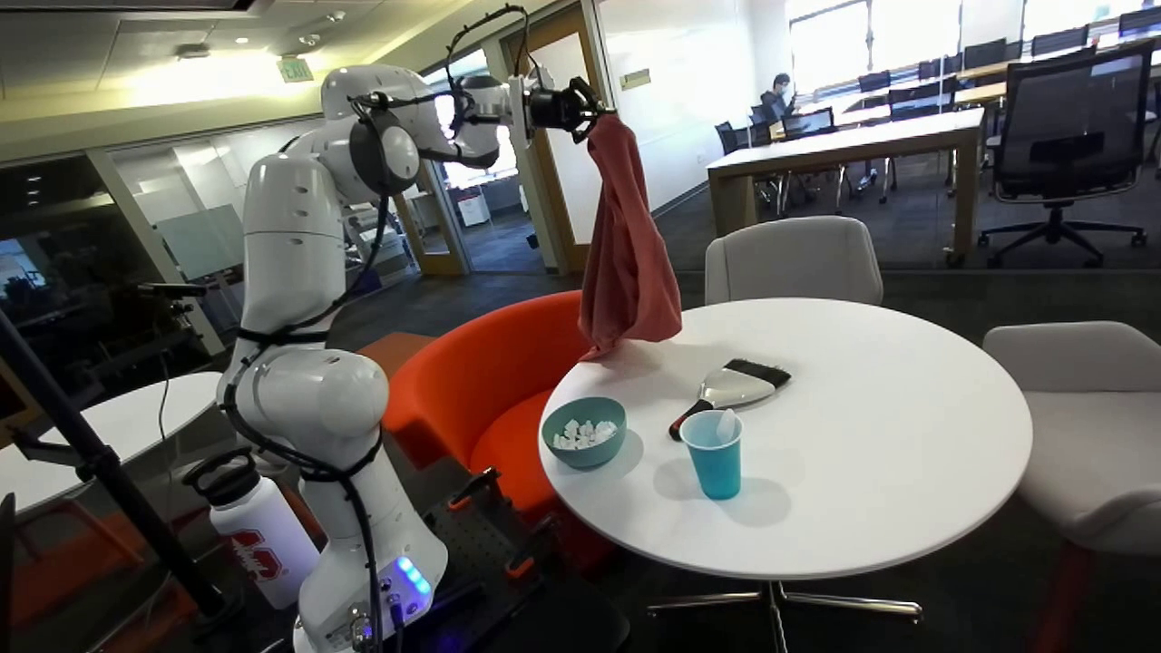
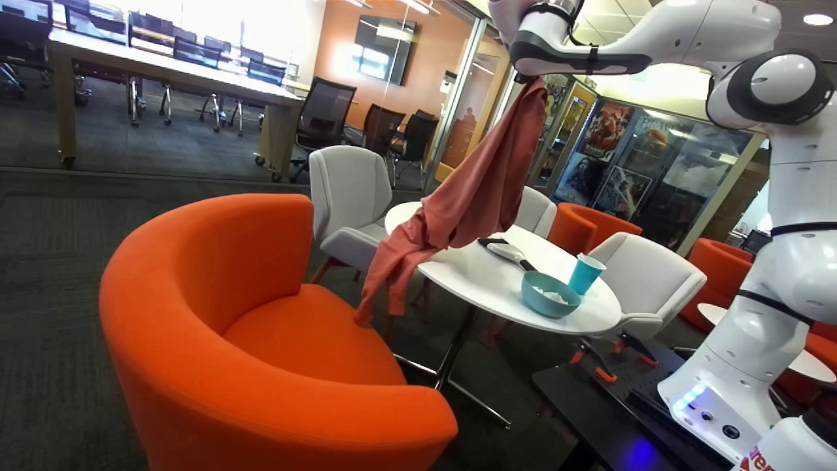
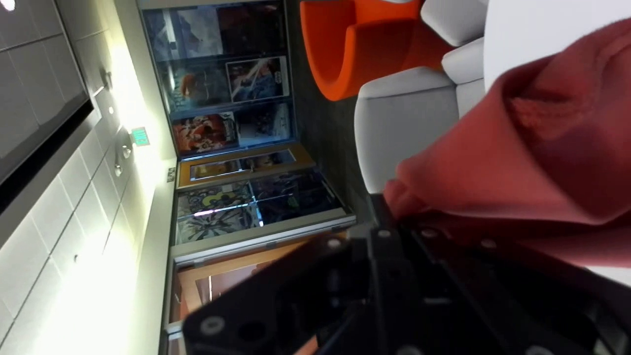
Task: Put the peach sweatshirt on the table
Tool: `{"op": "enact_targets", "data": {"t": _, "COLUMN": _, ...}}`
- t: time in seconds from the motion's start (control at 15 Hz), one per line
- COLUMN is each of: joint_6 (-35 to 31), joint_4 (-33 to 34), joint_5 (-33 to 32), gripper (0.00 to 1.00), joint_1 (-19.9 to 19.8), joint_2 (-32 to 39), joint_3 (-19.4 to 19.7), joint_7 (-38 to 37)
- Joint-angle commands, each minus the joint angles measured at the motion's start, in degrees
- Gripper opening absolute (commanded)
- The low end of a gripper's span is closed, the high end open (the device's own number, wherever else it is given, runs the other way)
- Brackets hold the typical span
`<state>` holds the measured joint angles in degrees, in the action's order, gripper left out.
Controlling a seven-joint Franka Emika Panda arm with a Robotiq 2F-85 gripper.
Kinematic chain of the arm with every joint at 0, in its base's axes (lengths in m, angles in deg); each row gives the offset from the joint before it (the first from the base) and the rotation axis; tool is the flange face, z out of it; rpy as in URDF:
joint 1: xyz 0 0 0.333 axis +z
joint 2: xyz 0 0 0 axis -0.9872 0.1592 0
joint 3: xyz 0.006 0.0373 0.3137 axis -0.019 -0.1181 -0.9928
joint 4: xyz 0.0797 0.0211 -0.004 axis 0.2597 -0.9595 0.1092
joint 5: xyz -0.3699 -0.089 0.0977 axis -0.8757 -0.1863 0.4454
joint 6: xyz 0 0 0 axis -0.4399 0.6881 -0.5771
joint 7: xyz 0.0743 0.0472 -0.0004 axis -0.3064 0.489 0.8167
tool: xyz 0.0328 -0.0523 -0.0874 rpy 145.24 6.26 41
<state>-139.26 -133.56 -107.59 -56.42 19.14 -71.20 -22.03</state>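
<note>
Several chairs [image 1: 794,263] surround the white table [image 1: 871,435] near the hanging sweatshirt [image 2: 484,183].

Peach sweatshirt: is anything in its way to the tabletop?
Nothing visible stands between the sweatshirt and the nearest edge of the table. But a hand brush, teal bowl and blue cup sit on it and could hinder laying the sweatshirt flat.

Teal bowl [image 1: 590,456] near blue cup [image 1: 719,470]
</note>
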Motion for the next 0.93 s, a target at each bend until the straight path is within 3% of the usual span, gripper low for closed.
{"op": "enact_targets", "data": {"t": 0.0, "joint_6": 0.9, "joint_4": -4.2, "joint_5": 6.9, "gripper": 0.01, "joint_1": -1.3, "joint_2": -2.9, "joint_3": -1.1, "joint_7": -3.9}}
{"op": "enact_targets", "data": {"t": 0.33, "joint_6": -2.5, "joint_4": -11.5, "joint_5": 17.6, "gripper": 0.01, "joint_1": -2.3, "joint_2": -5.9, "joint_3": -1.3, "joint_7": -11.4}}
{"op": "enact_targets", "data": {"t": 0.87, "joint_6": -20.4, "joint_4": -28.4, "joint_5": 27.6, "gripper": 0.01, "joint_1": -6.3, "joint_2": -10.3, "joint_3": -1.7, "joint_7": -25.4}}
